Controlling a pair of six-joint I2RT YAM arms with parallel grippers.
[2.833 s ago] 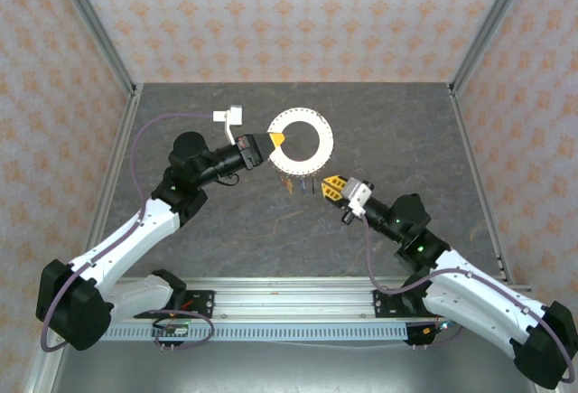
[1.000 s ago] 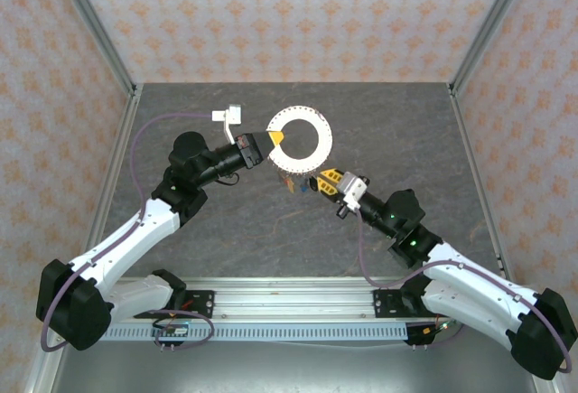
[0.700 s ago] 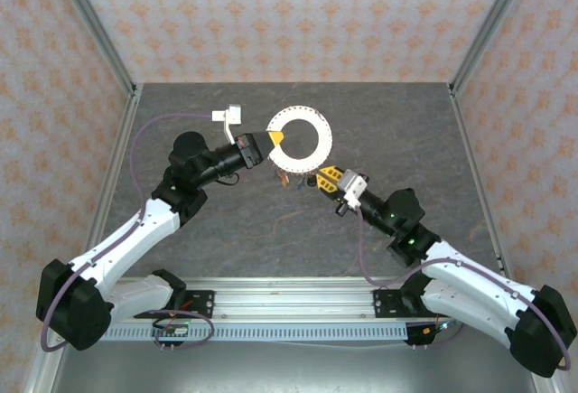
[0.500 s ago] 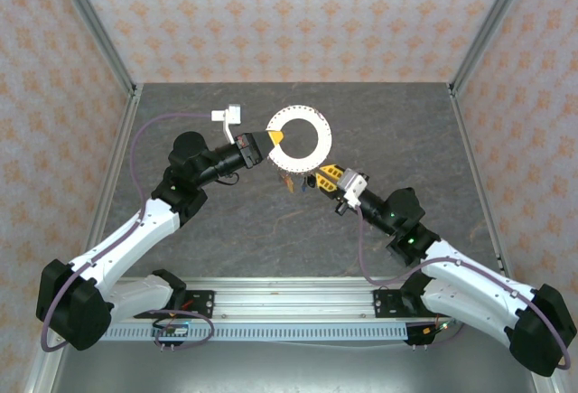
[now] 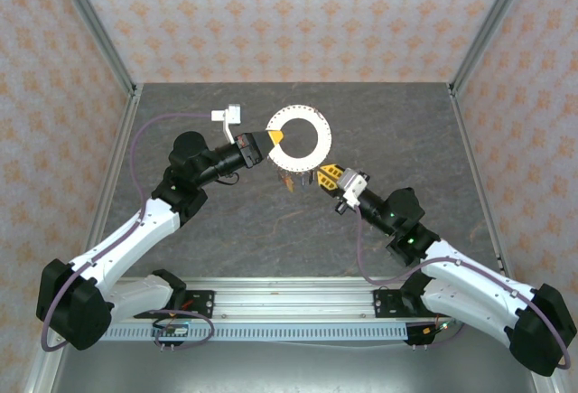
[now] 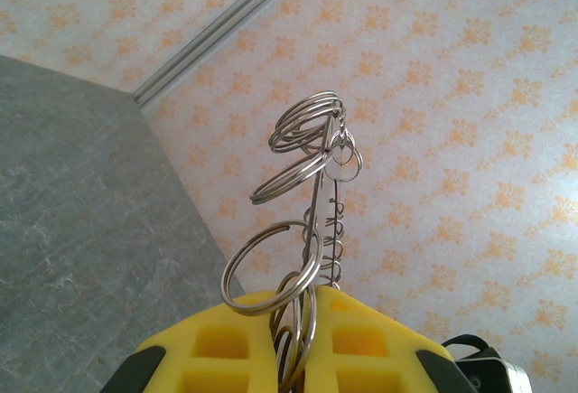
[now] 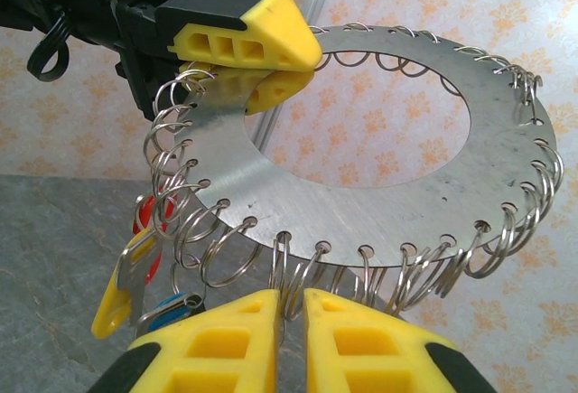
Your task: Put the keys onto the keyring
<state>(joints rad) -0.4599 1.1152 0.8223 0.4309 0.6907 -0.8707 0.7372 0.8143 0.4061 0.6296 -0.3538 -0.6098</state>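
1. As we look down from above, the left gripper (image 5: 274, 143) has the keyring (image 5: 318, 151) by its left rim. Its jaws are clamped tight on the flat plate, and the ring's held up clear of the table (image 5: 244, 230).
2. On the L wrist cam we've got that plate edge-on. It rises straight out from btw the 2 yellow fingers (image 6: 235, 343), no gap left either side.
3. Over to the right gripper (image 5: 321, 173): it's tucked in at the ring's near rim, coming up from below.
4. R wrist cam, close up: its jaws are drawn to a thin slit, not yet closed on 1 of the wire loops (image 7: 287, 271) threaded thru the rim holes.
5. The keys (image 5: 289, 182) are hanging in a bunch off loops on the near-left rim, btw the 2 grippers. We count yellow, red & blue heads.
6. That bunch dangles just beside the right gripper's finger; touching or not, we can't tell.
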